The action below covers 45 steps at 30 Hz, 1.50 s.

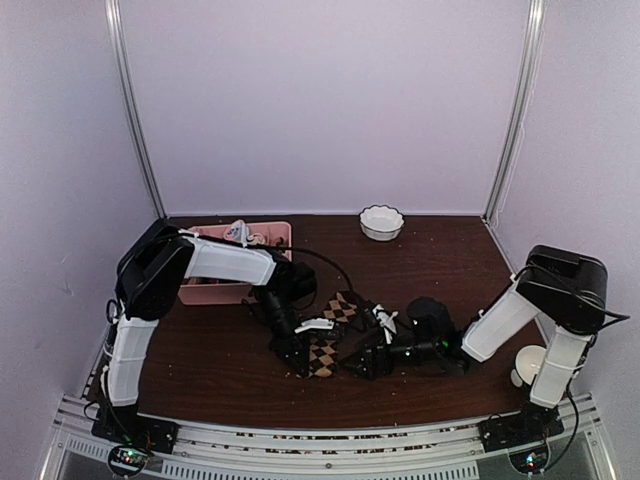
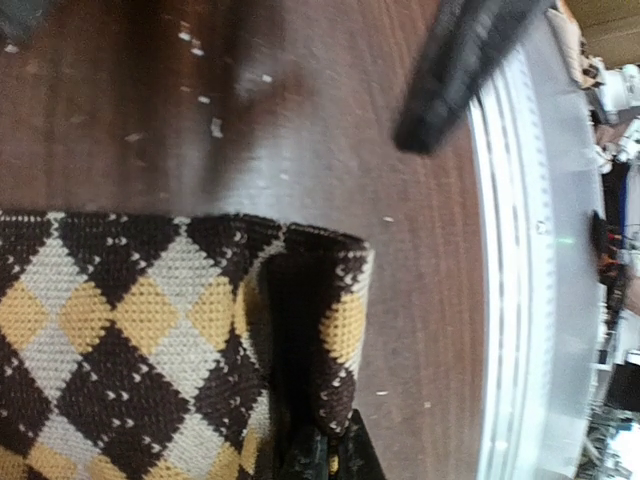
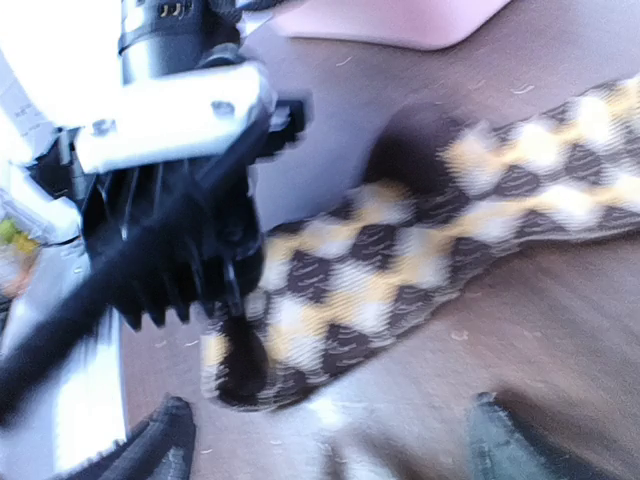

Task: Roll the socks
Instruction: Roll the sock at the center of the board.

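Observation:
A dark brown sock with tan and cream argyle diamonds lies at the table's middle, running down toward the near edge. My left gripper is shut on its near end; in the left wrist view the fingertips pinch the folded edge of the sock. My right gripper stands open just right of that end, with nothing between its fingers. In the right wrist view, which is blurred, the sock stretches across the frame, the left gripper clamps its end, and my right gripper is spread wide below it.
A pink divided tray with small bundles sits at the back left, under the left arm. A white bowl stands at the back centre. A white object rests by the right arm's base. One right finger shows near the table's metal edge.

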Each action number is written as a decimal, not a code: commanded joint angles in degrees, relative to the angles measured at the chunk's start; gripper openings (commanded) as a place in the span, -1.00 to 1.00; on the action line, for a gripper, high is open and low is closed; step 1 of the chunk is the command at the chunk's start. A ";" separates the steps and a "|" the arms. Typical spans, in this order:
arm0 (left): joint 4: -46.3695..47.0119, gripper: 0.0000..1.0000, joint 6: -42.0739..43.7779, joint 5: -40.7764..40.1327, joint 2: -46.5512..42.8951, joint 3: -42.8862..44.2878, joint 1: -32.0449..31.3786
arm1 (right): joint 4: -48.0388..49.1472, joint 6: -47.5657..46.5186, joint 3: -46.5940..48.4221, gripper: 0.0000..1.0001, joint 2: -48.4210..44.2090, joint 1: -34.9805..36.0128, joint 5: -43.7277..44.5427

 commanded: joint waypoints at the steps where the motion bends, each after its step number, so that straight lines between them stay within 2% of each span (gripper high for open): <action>1: -13.14 -1.00 4.02 2.96 4.47 4.27 -0.36 | -6.39 -1.43 -6.86 0.99 -3.75 3.07 24.08; 3: -14.74 -1.00 4.28 2.44 5.34 5.24 -0.38 | -2.70 0.86 -9.71 0.99 -7.32 3.56 29.45; 5: -15.21 -1.00 4.02 1.15 6.06 6.01 -0.43 | -3.42 10.28 -10.86 1.00 -8.20 3.31 38.07; 6: -15.43 -1.00 3.72 0.43 6.41 6.59 -0.42 | -3.55 14.71 -11.26 1.00 -7.95 1.98 38.08; 7: -15.62 -1.00 3.09 -0.37 6.69 7.38 -0.46 | 0.87 16.84 -13.11 0.99 -6.80 0.71 34.84; 9: -16.01 -1.00 2.02 -2.27 6.85 9.08 -0.63 | 15.60 15.46 -16.03 1.00 -1.96 -0.63 26.67; 11: -16.43 -1.00 1.00 -2.45 6.78 10.53 -0.69 | 24.73 12.35 -17.49 0.99 2.12 0.71 23.03; 12: -16.68 -1.00 0.54 -2.28 6.80 11.13 -0.75 | 28.70 9.54 -19.00 0.99 2.82 2.82 24.78; 14: -17.44 -1.00 0.12 -2.04 7.07 12.42 -0.80 | 34.44 1.45 -22.21 0.99 2.31 10.13 34.09; 16: -18.32 -1.00 0.10 -2.66 7.74 13.15 -0.92 | 30.40 -4.55 -21.70 0.99 -0.01 16.16 39.16; 19: -19.59 -1.00 0.02 -3.55 9.21 14.55 -1.04 | 16.33 -13.61 -18.02 0.99 -4.08 22.21 40.40; 22: -20.72 -1.00 -0.38 -3.11 10.91 16.29 -1.03 | 3.37 -21.79 -12.65 0.99 -6.39 25.81 41.17; 24: -20.92 -1.00 -0.78 -3.23 11.95 17.13 -1.03 | -1.92 -27.45 -9.10 0.99 -6.90 27.65 43.63; 26: -21.41 -1.00 -1.19 -3.74 13.44 18.40 -1.00 | -4.99 -33.14 -6.38 0.92 -6.75 29.10 45.28; 34: -23.54 -1.00 -2.09 -3.82 16.03 21.71 -1.03 | -12.66 -49.38 3.28 0.38 -1.86 29.39 43.18; 40: -24.15 -1.00 -2.18 -3.52 17.38 22.77 -1.06 | -16.45 -52.04 9.19 -0.01 1.38 26.99 38.62; 45: -25.64 -1.00 -1.37 -3.55 18.38 23.83 -1.03 | -18.31 -53.36 11.85 -0.19 3.00 24.98 35.94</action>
